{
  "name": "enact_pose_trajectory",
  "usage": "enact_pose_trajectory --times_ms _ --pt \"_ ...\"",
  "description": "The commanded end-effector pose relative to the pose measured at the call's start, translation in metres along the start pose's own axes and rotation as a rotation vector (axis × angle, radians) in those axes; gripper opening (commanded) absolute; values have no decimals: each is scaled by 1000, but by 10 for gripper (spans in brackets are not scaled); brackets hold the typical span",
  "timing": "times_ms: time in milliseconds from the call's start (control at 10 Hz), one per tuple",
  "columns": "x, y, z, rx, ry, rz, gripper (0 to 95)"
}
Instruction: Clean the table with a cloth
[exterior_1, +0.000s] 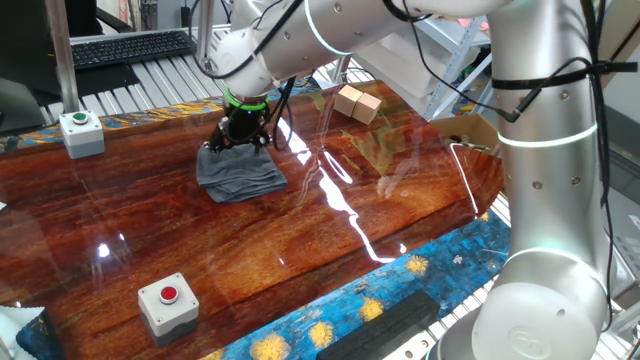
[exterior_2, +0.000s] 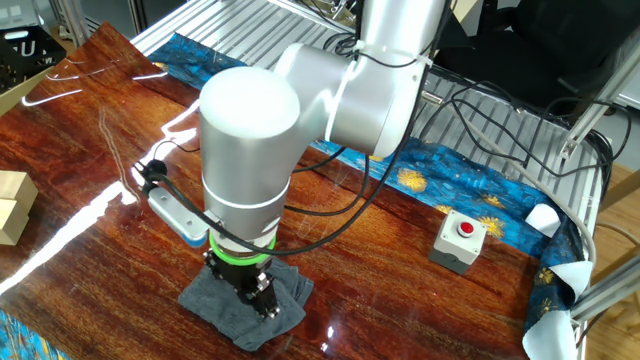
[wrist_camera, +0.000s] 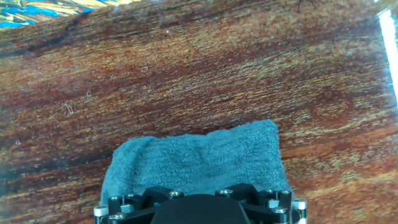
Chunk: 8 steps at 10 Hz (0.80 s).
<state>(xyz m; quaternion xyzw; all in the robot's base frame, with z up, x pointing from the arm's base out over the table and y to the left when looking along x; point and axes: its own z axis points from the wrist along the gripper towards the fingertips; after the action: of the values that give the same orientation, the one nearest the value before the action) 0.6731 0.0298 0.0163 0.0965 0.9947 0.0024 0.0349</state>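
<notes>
The dark grey cloth (exterior_1: 240, 175) lies on the glossy reddish-brown table (exterior_1: 300, 250), towards its far left part. My gripper (exterior_1: 243, 138) stands straight down on the cloth's far edge, with its fingers wide apart and pressed into the fabric. In the other fixed view the gripper (exterior_2: 258, 298) sits on the middle of the cloth (exterior_2: 212, 300) on the table (exterior_2: 400, 260). In the hand view the cloth (wrist_camera: 199, 158) spreads ahead of the black gripper body (wrist_camera: 199, 210) over the table (wrist_camera: 217, 68). The fingertips are hidden there.
A grey box with a green button (exterior_1: 82, 132) stands at the far left. A grey box with a red button (exterior_1: 170, 305) is near the front edge, and also shows in the other fixed view (exterior_2: 460, 240). Wooden blocks (exterior_1: 357, 103) lie at the back.
</notes>
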Motion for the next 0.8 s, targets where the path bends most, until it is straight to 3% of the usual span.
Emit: enact_pose_trajectory --times_ms 100,200,400,500,800 --pt "2 1 11 -12 4 1 760" --pt "3 1 16 -15 5 2 760" --pt "4 1 15 -39 10 4 380" --pt "4 1 15 -58 10 1 0" --pt "4 1 14 -62 5 0 0"
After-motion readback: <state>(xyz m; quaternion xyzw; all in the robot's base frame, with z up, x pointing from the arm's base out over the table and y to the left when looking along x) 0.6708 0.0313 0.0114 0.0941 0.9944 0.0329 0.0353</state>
